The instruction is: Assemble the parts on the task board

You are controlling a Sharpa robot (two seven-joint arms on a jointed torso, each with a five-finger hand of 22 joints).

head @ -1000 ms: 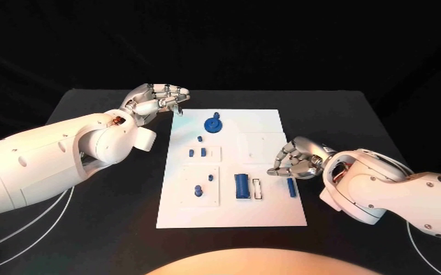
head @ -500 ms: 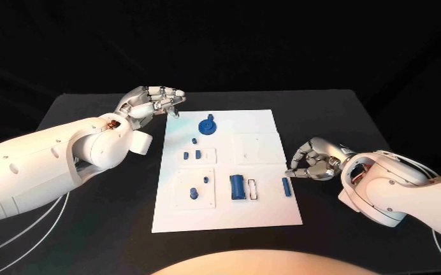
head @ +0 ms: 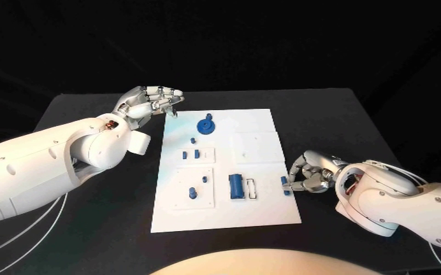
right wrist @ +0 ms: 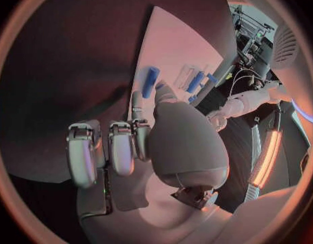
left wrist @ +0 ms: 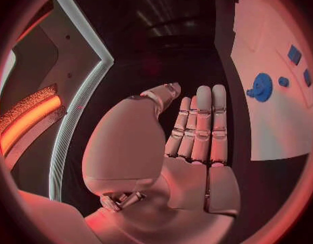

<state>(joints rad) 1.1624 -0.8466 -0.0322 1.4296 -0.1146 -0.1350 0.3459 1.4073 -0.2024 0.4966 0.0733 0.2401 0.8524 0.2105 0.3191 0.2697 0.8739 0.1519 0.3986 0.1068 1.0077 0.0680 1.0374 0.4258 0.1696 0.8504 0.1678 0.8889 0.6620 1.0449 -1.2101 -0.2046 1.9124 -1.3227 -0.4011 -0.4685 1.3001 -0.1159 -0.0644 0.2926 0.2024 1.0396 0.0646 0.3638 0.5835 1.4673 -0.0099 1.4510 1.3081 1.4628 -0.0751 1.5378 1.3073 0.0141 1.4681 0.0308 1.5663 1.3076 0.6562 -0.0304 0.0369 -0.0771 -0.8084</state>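
head view, board: the white task board [head: 257,125] lies in the middle of the black table [head: 340,116], long side running near to far.
head view, parts: a blue gear-like disc [head: 208,124] sits at the far left of the board; a small blue peg [head: 193,140] is just nearer than it; two short blue pieces [head: 191,155] stand side by side on a raised white square; nearer still are a small blue dot [head: 203,178] and a blue pin [head: 192,193]; a blue block [head: 237,186] lies near the board's middle with a white slot frame [head: 253,188] just right of it; a slim blue bar [head: 286,186] lies at the board's right edge.
head view, left hand: the left hand [head: 151,101] hovers off the board's far left corner, fingers lightly curled and apart, holding nothing.
head view, right hand: the right hand [head: 311,172] is at the board's right edge, fingertips at the slim blue bar; whether it pinches the bar i cannot tell.
left wrist view: the left hand [left wrist: 194,146] shows its fingers straight and side by side, with nothing in them; the blue gear-like disc [left wrist: 261,87] lies on the task board [left wrist: 265,124] beyond.
right wrist view: the right hand [right wrist: 139,146] has its fingers curled down, with the slim blue bar [right wrist: 150,81] just past the fingertips at the edge of the task board [right wrist: 183,43]; contact is unclear.
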